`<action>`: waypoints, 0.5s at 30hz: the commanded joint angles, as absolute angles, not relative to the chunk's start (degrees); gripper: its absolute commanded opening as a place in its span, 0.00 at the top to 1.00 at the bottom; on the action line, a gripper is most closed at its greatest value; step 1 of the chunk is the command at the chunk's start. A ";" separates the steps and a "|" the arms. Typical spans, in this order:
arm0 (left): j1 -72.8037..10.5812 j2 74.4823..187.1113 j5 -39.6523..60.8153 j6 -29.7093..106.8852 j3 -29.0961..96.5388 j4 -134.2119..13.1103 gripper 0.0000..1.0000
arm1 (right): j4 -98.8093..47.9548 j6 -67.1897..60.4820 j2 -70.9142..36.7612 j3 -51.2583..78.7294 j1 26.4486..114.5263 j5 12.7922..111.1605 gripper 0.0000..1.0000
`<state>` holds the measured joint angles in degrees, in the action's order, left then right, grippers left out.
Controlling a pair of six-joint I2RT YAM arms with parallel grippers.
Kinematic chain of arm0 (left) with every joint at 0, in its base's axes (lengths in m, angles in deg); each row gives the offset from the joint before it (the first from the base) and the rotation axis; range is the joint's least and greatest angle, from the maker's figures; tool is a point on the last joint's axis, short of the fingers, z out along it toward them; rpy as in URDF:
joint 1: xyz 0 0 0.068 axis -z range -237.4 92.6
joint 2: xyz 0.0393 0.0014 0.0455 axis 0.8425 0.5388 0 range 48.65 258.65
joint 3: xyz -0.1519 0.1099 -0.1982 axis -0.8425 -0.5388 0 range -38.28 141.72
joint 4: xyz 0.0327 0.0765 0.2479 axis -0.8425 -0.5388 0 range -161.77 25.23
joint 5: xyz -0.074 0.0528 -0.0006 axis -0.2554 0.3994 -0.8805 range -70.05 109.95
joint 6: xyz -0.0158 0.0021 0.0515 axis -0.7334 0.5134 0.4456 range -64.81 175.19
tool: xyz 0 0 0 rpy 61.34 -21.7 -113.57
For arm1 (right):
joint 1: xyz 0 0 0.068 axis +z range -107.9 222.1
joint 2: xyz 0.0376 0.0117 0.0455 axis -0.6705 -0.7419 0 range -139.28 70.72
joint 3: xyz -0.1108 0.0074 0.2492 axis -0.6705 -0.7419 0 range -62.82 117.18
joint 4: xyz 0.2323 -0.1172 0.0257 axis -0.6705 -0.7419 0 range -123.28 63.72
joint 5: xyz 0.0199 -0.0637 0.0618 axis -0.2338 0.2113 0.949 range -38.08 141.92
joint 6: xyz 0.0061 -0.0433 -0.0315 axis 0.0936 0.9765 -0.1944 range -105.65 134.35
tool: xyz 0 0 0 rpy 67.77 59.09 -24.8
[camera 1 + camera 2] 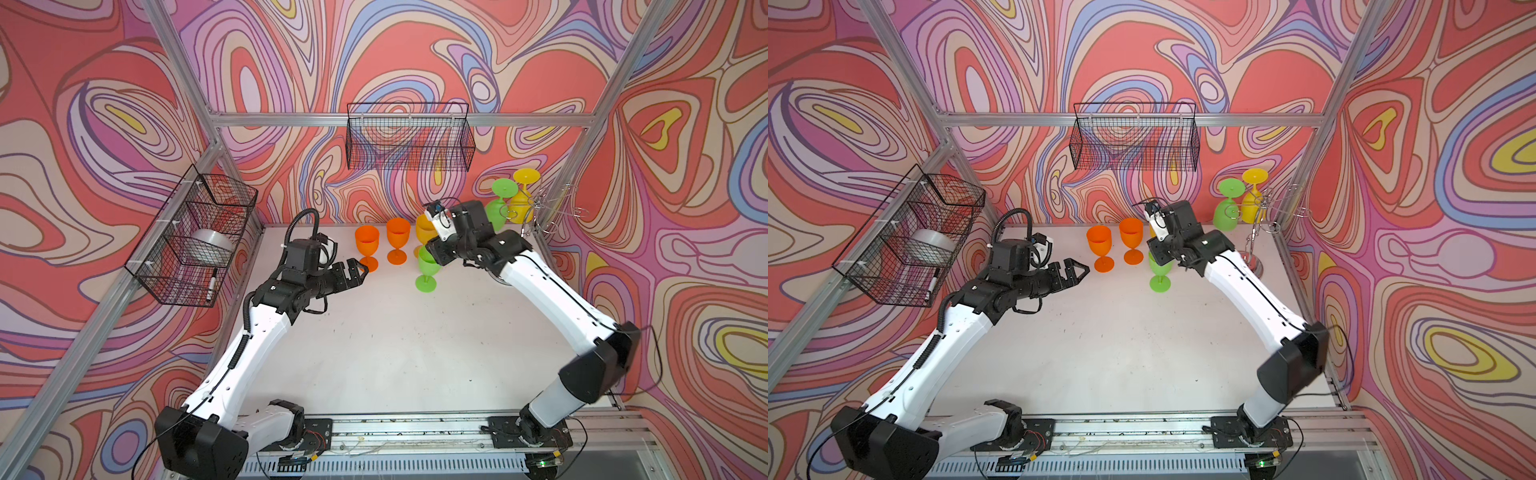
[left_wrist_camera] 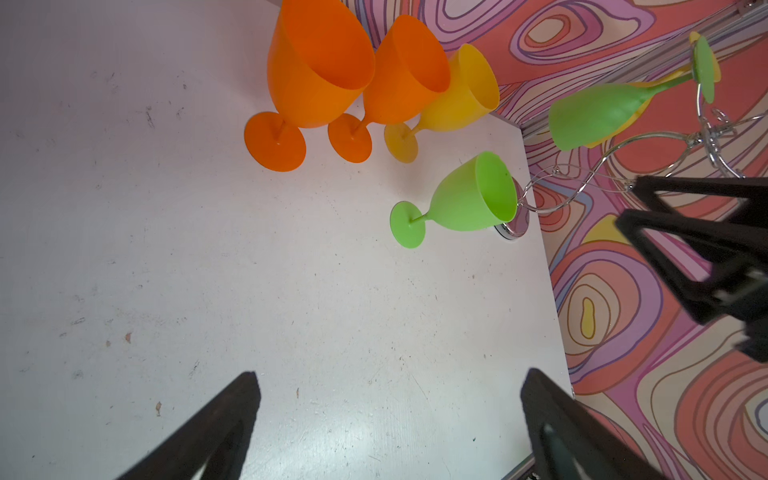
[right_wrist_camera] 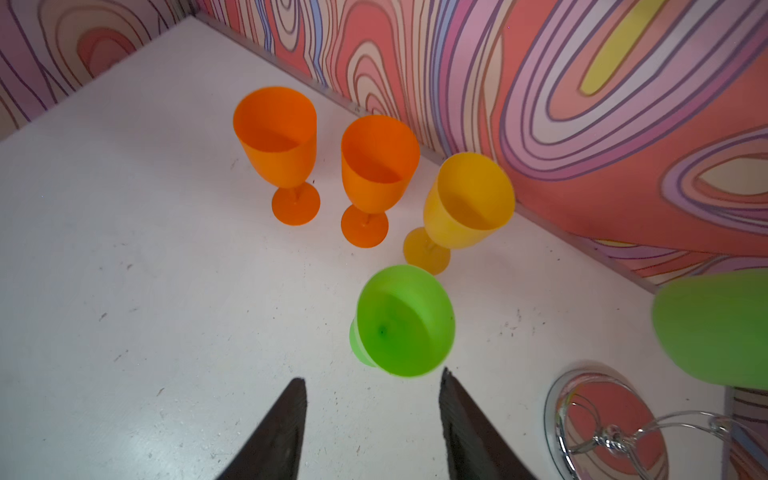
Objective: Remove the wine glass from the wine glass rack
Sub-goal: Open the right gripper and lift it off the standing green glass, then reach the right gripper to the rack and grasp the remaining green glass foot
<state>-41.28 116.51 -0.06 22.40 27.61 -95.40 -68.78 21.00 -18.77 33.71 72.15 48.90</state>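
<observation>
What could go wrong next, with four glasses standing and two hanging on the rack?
The right gripper, jaws parted, is moving fast well above the standing green glass; dipping too low could tip it into the yellow glass.
The open left gripper could nudge the foot of an orange glass nearby.
Tugging a hanging glass may rock the rack.

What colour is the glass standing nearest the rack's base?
The glass is green. The right wrist view shows it best, looking down into its bowl.
</observation>
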 commanded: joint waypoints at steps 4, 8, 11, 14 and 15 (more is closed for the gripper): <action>-40.49 114.77 -2.37 28.57 28.33 -89.13 0.01 | -59.77 13.41 -5.28 27.73 71.60 41.56 0.45; -37.54 115.19 -3.60 30.73 29.13 -86.62 0.01 | -61.80 4.72 -4.90 31.72 65.81 40.41 0.44; -35.56 116.23 -6.06 32.22 30.07 -86.41 0.02 | -64.30 -2.55 -7.58 35.45 58.23 46.62 0.44; -32.42 116.96 -4.96 35.89 32.79 -89.12 0.02 | -63.53 -10.26 -9.75 36.89 51.16 53.03 0.44; -31.49 117.14 -4.27 37.30 33.85 -90.26 0.02 | -63.08 -12.58 -10.56 37.23 49.14 54.99 0.44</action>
<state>-33.35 116.84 -3.99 31.99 30.56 -89.20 -62.22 -2.30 -8.71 35.92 52.72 48.83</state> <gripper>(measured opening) 0.981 0.562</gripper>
